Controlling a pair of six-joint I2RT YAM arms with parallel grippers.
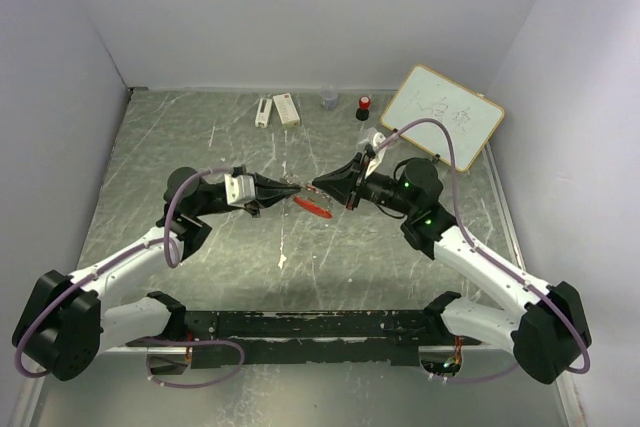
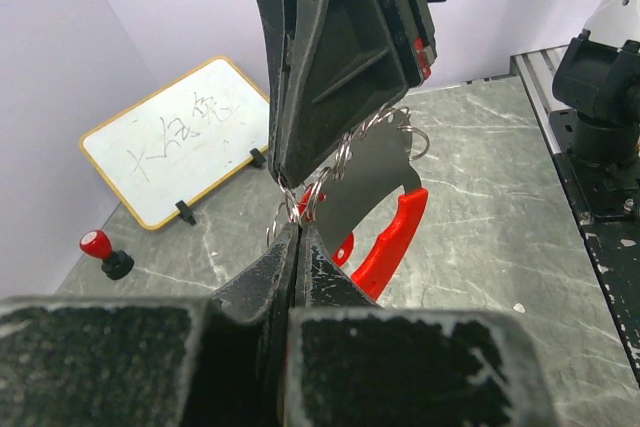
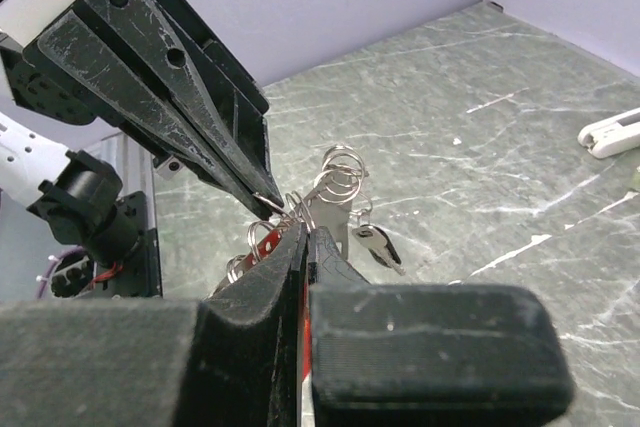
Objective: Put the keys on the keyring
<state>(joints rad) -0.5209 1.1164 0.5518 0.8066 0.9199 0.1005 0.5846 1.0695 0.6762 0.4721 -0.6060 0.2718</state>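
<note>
Left claw [image 2: 298, 227] and right claw [image 3: 305, 232] pinched shut on keyring [image 2: 375, 182], above mid-surface [image 1: 200, 147], between side edges.
We judged the thin wire could twist free of either tip, dropping the dangling key [image 3: 380, 245].

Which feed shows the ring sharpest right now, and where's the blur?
Left wrist: keyring crisp, left fingers soft in the foreground. Right wrist: ring crisp, right fingers soft. Top external: even light, ring too small; only the red fob reads.
</note>
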